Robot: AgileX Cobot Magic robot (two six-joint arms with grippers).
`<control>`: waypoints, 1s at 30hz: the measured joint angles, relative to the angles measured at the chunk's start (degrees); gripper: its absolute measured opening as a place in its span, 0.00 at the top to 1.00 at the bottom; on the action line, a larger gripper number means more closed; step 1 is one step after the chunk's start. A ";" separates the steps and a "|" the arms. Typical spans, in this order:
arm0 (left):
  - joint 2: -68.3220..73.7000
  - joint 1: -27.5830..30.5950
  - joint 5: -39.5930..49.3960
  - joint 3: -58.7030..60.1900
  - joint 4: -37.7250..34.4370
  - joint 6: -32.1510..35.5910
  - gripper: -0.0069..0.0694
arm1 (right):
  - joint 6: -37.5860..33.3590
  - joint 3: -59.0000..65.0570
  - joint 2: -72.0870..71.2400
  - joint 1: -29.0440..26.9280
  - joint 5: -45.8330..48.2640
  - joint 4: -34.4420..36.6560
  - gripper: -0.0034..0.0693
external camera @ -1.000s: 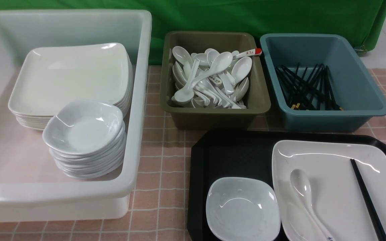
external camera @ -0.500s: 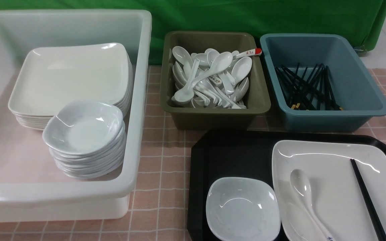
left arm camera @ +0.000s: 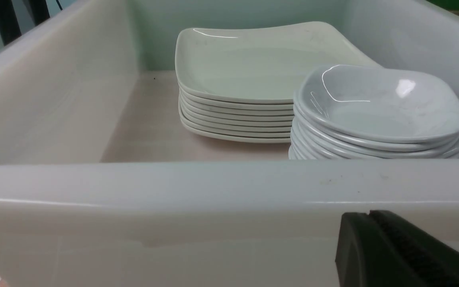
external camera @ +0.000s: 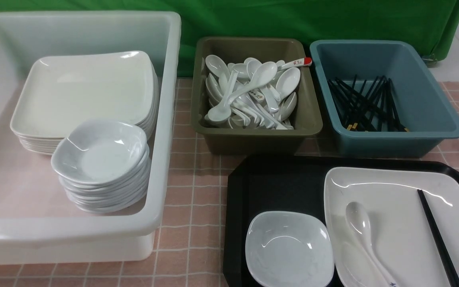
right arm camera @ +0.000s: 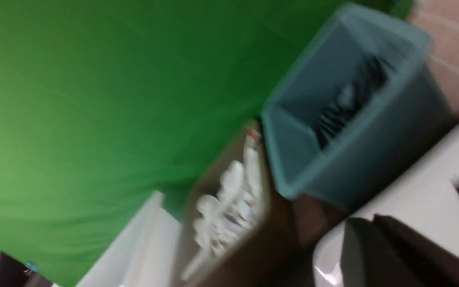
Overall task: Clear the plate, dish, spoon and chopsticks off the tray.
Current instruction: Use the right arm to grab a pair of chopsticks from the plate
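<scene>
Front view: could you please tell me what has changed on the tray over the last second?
Nothing visibly changed. The plate, with the spoon and the chopsticks lying on it, and the dish beside it all sit on the tray exactly as before.

Front cam is set btwn arms, aimed fwd/down. Close-up of white tub [left arm camera: 173,187] is given by left wrist cam; blue bin [right arm camera: 373,135] is shared by right wrist & front.
</scene>
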 joint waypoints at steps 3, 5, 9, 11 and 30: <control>0.00 0.00 0.00 0.00 0.00 0.00 0.88 | -12.33 -12.18 5.67 0.05 7.97 0.00 0.91; 0.00 0.00 0.00 0.00 0.00 0.00 0.88 | -20.24 -20.22 12.11 0.05 18.26 -0.06 0.91; 0.00 0.00 0.00 0.00 0.00 0.00 0.88 | -30.24 -30.80 30.21 0.05 43.03 -1.48 0.90; 0.00 0.00 0.00 0.00 0.00 -0.07 0.88 | -31.08 -31.30 35.29 0.05 46.80 -2.46 0.88; 0.00 0.00 0.00 0.00 0.00 -0.02 0.88 | -31.45 -37.85 85.67 -0.13 41.50 -9.76 0.38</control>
